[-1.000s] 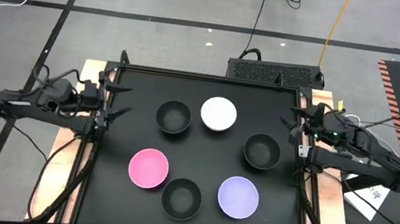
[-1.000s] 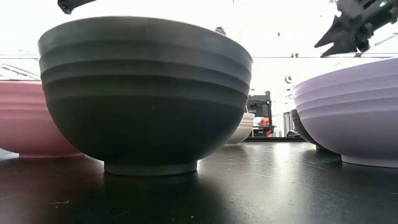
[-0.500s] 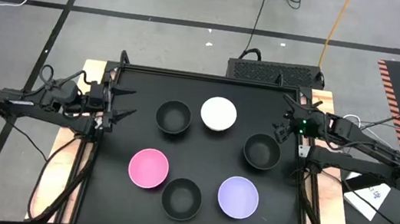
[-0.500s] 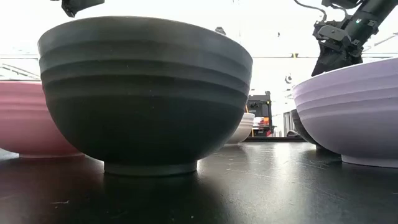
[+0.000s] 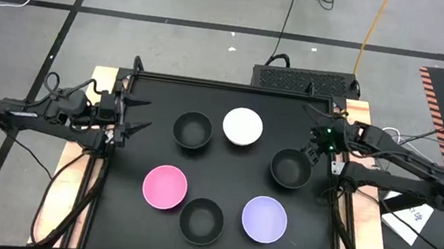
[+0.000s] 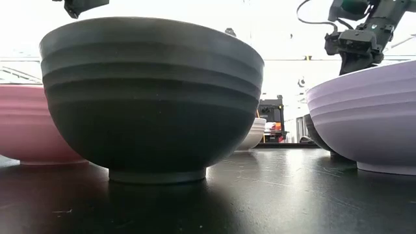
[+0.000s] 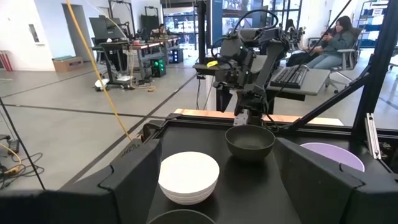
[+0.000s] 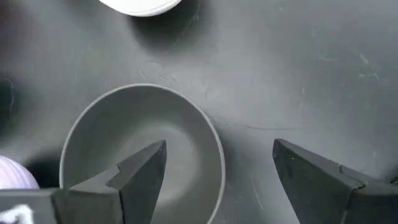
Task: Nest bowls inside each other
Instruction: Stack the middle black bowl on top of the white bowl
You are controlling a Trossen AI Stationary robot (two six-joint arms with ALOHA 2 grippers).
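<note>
Six bowls stand upright on their bases on the black table (image 5: 149, 89). They are a black bowl (image 5: 193, 129), a white bowl (image 5: 242, 126), a black bowl at the right (image 5: 291, 168), a pink bowl (image 5: 165, 187), a near black bowl (image 5: 201, 221) and a lavender bowl (image 5: 264, 219). My right gripper (image 5: 312, 147) hangs open above the right black bowl (image 8: 143, 155), tipped downward. One of its fingers (image 8: 140, 168) is over the hollow and the other (image 8: 311, 171) is over the bare table. My left gripper (image 5: 139, 114) waits open at the table's left edge, pointing level.
A raised rim (image 5: 235, 88) runs round the table. A dark box (image 5: 305, 81) sits just beyond the far edge. Bare table lies between the bowls and along the left side. A seated person (image 7: 329, 43) shows in the room behind the right arm (image 7: 249, 68).
My right gripper has swung from the table's right edge toward the right black bowl. It has come down a little and tipped from nearly level to pointing steeply down. Its fingers stay open. The bowls have not moved.
</note>
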